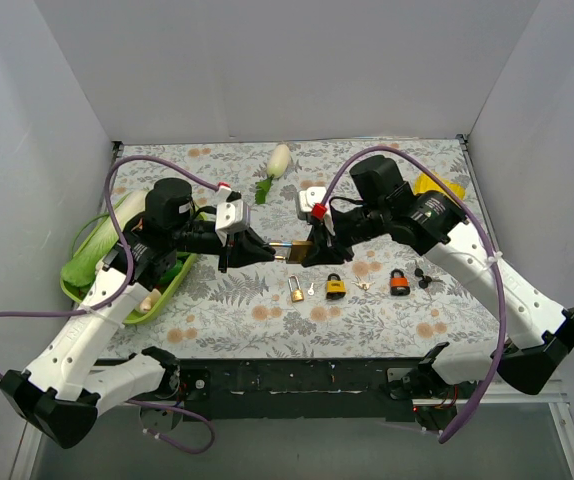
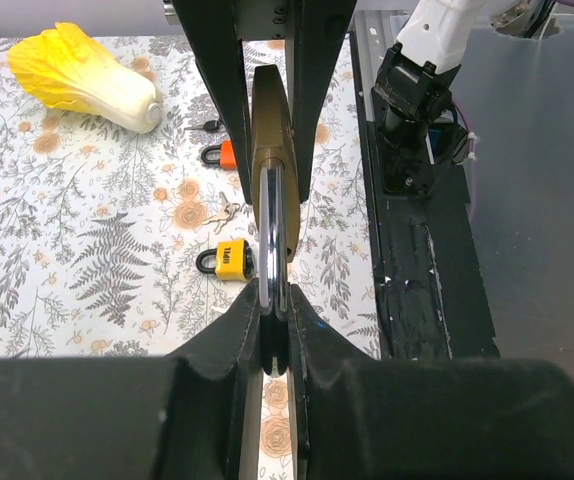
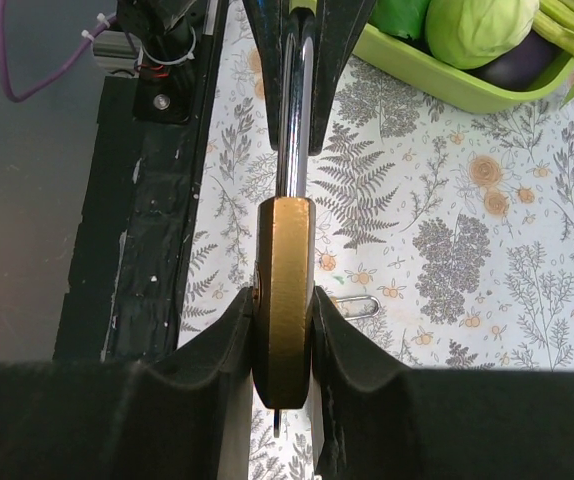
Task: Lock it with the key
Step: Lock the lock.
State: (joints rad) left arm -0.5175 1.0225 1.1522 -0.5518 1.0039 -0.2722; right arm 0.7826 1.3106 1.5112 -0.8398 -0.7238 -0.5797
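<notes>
A brass padlock (image 1: 293, 246) hangs in the air between my two grippers, above the floral mat. My left gripper (image 1: 265, 250) is shut on its silver shackle (image 2: 272, 250). My right gripper (image 1: 314, 250) is shut on its brass body (image 3: 285, 290). In the left wrist view the brass body (image 2: 270, 120) sits between the right gripper's black fingers (image 2: 319, 80). In the right wrist view the shackle (image 3: 295, 120) runs up into the left gripper's fingers (image 3: 267, 40). A small dark tip (image 3: 277, 420), perhaps a key, pokes out below the body.
On the mat lie a small brass padlock (image 1: 296, 290), a loose key (image 1: 311, 289), a yellow padlock (image 1: 335, 287), more keys (image 1: 361, 286), an orange padlock (image 1: 399, 283) and black keys (image 1: 427, 275). A green basket (image 1: 79, 288) of vegetables is at the left. A radish (image 1: 278, 160) and a yellow cabbage (image 1: 439, 185) lie at the back.
</notes>
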